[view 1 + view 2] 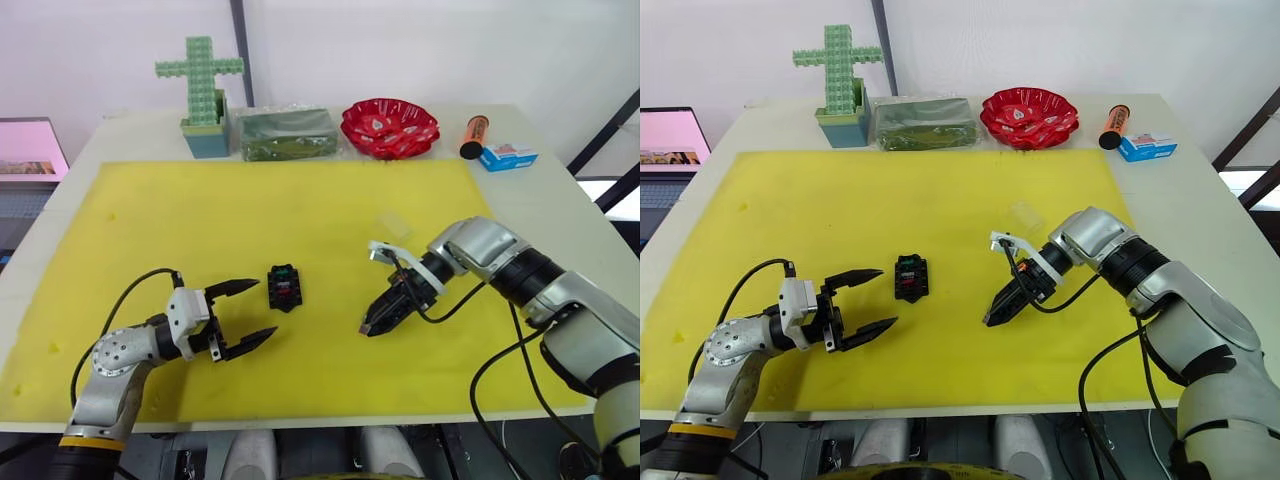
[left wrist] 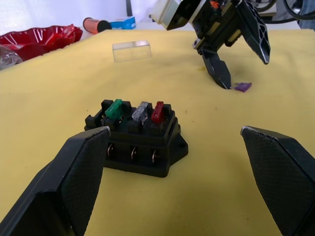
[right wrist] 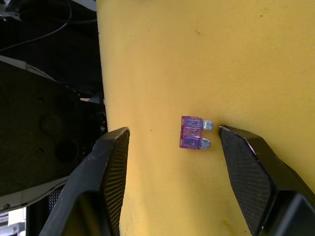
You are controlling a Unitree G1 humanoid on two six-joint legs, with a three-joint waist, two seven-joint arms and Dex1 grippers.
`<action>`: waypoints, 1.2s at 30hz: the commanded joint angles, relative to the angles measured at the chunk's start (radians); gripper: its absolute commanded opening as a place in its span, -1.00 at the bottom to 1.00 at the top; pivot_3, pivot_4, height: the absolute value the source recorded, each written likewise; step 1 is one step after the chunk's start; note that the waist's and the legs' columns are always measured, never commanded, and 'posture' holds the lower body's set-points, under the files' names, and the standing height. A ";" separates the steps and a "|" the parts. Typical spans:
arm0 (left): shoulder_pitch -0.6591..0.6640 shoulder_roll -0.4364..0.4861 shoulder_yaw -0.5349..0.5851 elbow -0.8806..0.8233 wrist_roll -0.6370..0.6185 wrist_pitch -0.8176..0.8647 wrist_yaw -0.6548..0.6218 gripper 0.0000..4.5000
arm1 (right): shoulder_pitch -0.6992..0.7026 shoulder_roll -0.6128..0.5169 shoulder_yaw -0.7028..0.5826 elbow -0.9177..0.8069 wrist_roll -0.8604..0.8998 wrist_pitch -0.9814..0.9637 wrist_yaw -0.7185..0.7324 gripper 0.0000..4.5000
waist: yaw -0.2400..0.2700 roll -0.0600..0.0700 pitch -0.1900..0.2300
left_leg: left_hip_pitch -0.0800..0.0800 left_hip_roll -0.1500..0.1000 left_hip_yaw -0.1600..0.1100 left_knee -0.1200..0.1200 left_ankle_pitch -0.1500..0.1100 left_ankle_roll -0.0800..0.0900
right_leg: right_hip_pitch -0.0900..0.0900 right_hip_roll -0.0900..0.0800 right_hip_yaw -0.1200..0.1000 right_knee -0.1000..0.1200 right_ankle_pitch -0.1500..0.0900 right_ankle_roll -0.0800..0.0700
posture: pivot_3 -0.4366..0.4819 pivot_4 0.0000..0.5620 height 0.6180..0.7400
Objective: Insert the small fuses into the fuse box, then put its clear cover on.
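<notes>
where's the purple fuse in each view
Left eye view: too small to tell, at the right gripper tips on the yellow mat.
Right eye view: the same.
Left wrist view: purple fuse lies on the mat beside a right fingertip.
Right wrist view: between the open fingers, close to the right-hand one.
Shared landmark: the right gripper's tips.

Bench (image 1: 560, 200), white, carrying a yellow foam mat (image 1: 200, 220).
Frame centre: small black rectangular fuse box (image 1: 285, 287), red and green pieces seated in its top.
Lower left: left gripper (image 1: 243, 315), jaws spread wide, just beside the box.
Right of centre: right gripper (image 1: 372, 326), tips down at the mat.
Above it: clear cover (image 1: 393, 223), faint.
Top edge: green block cross (image 1: 201, 85), green-filled clear bag (image 1: 288, 133), red bowl (image 1: 389, 126), orange tube (image 1: 473, 136), blue-and-white carton (image 1: 507, 157).
</notes>
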 commanded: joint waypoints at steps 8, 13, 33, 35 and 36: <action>0.001 -0.001 0.003 -0.040 -0.005 -0.003 0.012 1.00 | 0.017 0.041 0.005 0.030 -0.065 -0.028 0.005 -0.64 | 0.000 0.000 0.000 | 0.000 0.000 0.000 0.000 0.000 0.000 | 0.000 0.000 0.000 0.000 0.000 0.000 | -0.05 -0.47 1.00; 0.002 0.000 0.002 -0.041 -0.005 -0.005 0.012 1.00 | 0.023 0.053 -0.007 0.038 -0.081 -0.027 0.005 -0.64 | 0.000 0.000 0.000 | 0.000 0.000 0.000 0.000 0.000 0.000 | 0.000 0.000 0.000 0.000 0.000 0.000 | -0.05 -0.47 1.00; 0.020 0.002 0.005 -0.044 -0.009 -0.012 0.007 1.00 | 0.362 -0.026 -0.636 -0.412 0.269 0.612 -0.411 -0.97 | 0.004 -0.002 -0.001 | -0.001 -0.001 -0.001 0.001 0.000 0.000 | 0.001 -0.001 -0.001 -0.001 0.000 0.000 | -0.05 -0.47 1.00; 0.024 -0.002 0.000 -0.045 -0.009 -0.012 0.008 1.00 | 0.491 -0.067 -0.734 -0.524 0.460 0.618 -0.559 -0.97 | 0.006 -0.002 -0.001 | 0.000 -0.001 -0.001 0.001 0.000 0.000 | 0.002 -0.001 -0.001 -0.001 0.000 0.000 | -0.05 -0.47 1.00; 0.024 -0.004 -0.003 -0.045 -0.009 -0.012 0.008 1.00 | 0.553 -0.085 -0.778 -0.571 0.557 0.618 -0.634 -0.97 | 0.006 -0.002 -0.001 | 0.000 -0.001 -0.001 0.000 0.000 0.000 | 0.002 -0.001 -0.001 -0.001 0.000 0.000 | -0.05 -0.47 1.00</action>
